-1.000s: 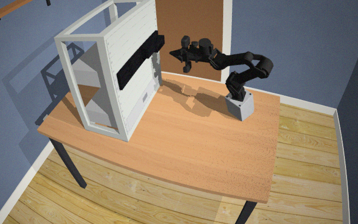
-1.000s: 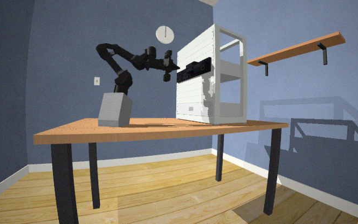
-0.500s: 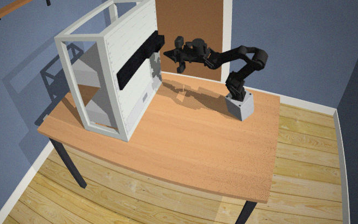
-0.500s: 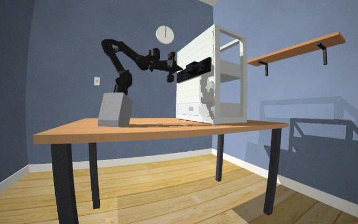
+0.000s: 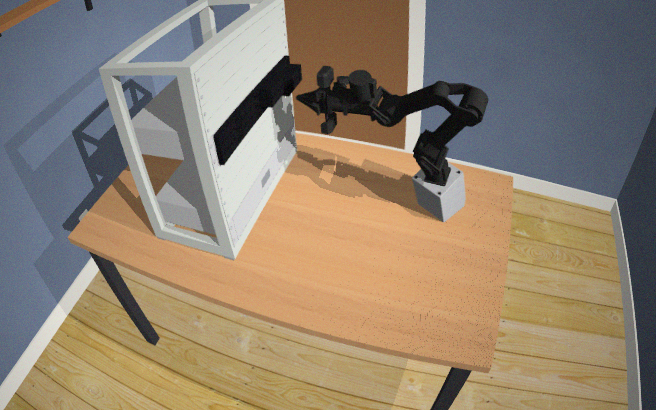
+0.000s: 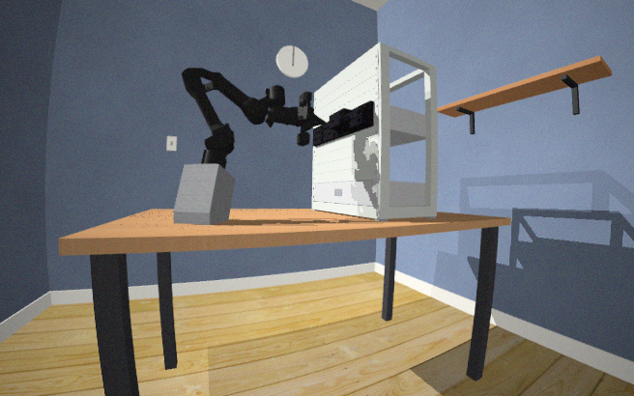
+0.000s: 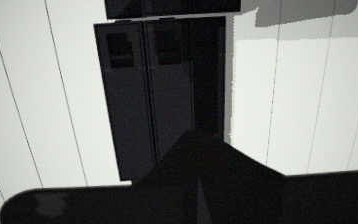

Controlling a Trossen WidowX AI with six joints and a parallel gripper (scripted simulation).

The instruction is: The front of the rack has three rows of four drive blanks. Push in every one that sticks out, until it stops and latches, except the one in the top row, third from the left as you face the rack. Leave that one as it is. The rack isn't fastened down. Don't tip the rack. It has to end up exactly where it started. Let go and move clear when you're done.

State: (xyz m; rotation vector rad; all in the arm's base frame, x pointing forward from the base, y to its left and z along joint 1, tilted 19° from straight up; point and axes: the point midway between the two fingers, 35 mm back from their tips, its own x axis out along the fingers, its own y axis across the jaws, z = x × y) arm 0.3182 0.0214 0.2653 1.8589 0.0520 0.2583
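- Currently, the pincer [image 5: 300,97] [image 6: 325,122] [image 7: 194,139] is pointing at the front of the rack [image 5: 184,76] [image 6: 384,147], its fingertips pressed together with nothing between them.
- The drive blanks [image 7: 125,110] are sitting ahead of the pincer, forming part of a black band [image 5: 249,119] [image 6: 344,123] that is running across the pale front panels [image 5: 249,173] [image 6: 331,162].
- In the wrist view, two blanks with dark latch recesses are lying side by side just beyond the pincer, and a darker strip is running beside them, partly hidden behind the tip.
- Some of the band is standing out farther from the rack than the rest; whether the tip is touching a blank, I cannot tell.
- The rack is standing upright on the bench [image 5: 351,264] [image 6: 260,235], in front of the pincer and reaching both above and below it.
- Behind the pincer, the black arm [image 5: 422,99] [image 6: 206,98] is bending up and over from its grey base block [image 5: 440,198] [image 6: 198,191], which is resting on the bench, well apart from the rack.
- Below the pincer, a shadow [image 5: 351,175] is falling across the bench.
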